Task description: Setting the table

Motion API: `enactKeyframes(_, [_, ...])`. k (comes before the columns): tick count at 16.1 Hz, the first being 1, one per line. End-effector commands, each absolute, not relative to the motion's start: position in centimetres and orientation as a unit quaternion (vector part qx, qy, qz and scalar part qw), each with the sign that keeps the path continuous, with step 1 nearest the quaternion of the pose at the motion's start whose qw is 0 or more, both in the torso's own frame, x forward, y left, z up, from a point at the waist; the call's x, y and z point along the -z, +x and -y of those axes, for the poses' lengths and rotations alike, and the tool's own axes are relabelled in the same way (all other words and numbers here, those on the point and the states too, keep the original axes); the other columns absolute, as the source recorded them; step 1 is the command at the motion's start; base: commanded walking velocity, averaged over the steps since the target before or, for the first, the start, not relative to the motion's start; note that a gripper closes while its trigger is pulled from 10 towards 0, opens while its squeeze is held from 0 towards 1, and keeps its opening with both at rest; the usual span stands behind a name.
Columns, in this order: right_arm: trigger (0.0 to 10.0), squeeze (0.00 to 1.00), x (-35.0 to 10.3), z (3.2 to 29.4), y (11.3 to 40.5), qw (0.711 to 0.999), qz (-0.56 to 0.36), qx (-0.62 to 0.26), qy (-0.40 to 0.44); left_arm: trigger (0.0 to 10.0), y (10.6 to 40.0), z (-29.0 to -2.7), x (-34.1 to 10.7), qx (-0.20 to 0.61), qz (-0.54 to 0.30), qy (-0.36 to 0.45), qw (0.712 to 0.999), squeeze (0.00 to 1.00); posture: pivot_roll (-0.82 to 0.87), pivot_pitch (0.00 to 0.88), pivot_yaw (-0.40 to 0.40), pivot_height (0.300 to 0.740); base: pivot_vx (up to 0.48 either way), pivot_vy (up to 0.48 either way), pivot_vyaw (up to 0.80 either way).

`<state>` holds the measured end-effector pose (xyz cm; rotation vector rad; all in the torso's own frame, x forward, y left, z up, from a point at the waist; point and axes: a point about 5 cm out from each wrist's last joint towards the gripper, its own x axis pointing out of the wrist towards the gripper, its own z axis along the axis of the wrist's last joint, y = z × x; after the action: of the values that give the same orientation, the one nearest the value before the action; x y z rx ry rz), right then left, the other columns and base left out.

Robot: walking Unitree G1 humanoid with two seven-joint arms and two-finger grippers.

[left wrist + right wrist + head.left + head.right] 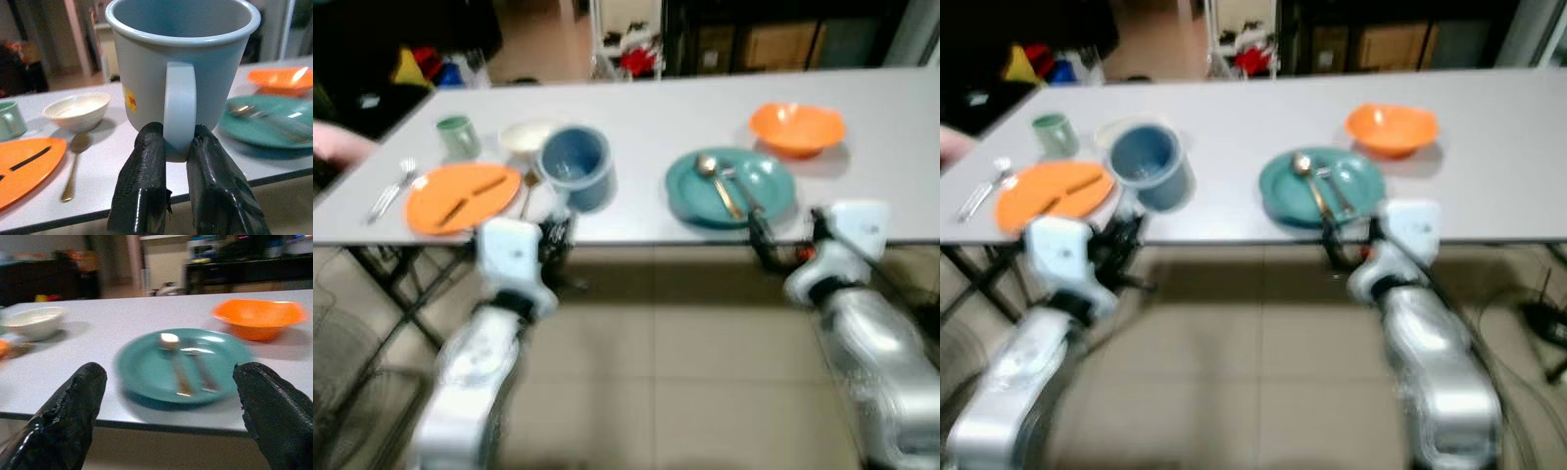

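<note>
Gripping the handle of the blue mug, the left gripper has its two black fingers pressed against either side of the handle loop, pinching it. The mug is upright near the front edge of the white table, just right of the orange plate. The orange plate carries two dark stick-like items, too blurred to identify. A gold spoon lies on the table between the orange plate and the mug. A white bowl stands behind the spoon, and a green cup stands further to the robot's left. A silver fork lies left of the orange plate.

The right gripper is held at the table's front edge with its fingers spread wide apart, holding nothing. Directly ahead of it sits the teal plate, near the front edge, with a gold spoon and a fork lying side by side on it. An orange bowl stands behind the teal plate, to its right, apart from it.

Part of a person's hand appears at the far left of the table. Beige floor tiles lie below the table.
</note>
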<state>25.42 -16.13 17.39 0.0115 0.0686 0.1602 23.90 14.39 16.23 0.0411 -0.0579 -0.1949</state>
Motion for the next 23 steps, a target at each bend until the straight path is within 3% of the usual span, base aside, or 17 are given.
enactKeyframes(1, [10.0, 0.00, -17.8, 17.0, 25.3, 0.997, -0.026, -0.068, -0.001, 10.0, 24.0, -13.8, -16.7, 0.108, 0.040, 0.016, 0.993, 0.00, -0.14, 0.000, 0.078, 0.740, 0.382, 0.000, 0.00])
enactKeyframes(9, [10.0, 0.00, -18.2, 17.1, 25.2, 0.997, -0.018, -0.070, -0.007, 10.0, 24.8, -13.1, -16.7, 0.121, 0.042, 0.009, 0.992, 0.00, -0.16, 0.000, 0.082, 0.740, 0.384, 0.000, 0.00])
enactKeyframes(14, [10.0, 0.00, -18.4, 17.1, 25.1, 0.997, -0.015, -0.078, -0.013, 10.0, 25.9, -12.7, -16.7, 0.131, 0.044, 0.014, 0.990, 0.00, -0.16, 0.000, 0.084, 0.740, 0.384, 0.000, -0.48])
enactKeyframes(23, [10.0, 0.00, -19.0, 15.3, 24.1, 0.969, -0.037, -0.237, -0.051, 10.0, 28.5, -13.3, -16.3, 0.126, 0.030, 0.039, 0.991, 0.00, -0.18, 0.000, 0.098, 0.740, 0.384, 0.000, 0.00])
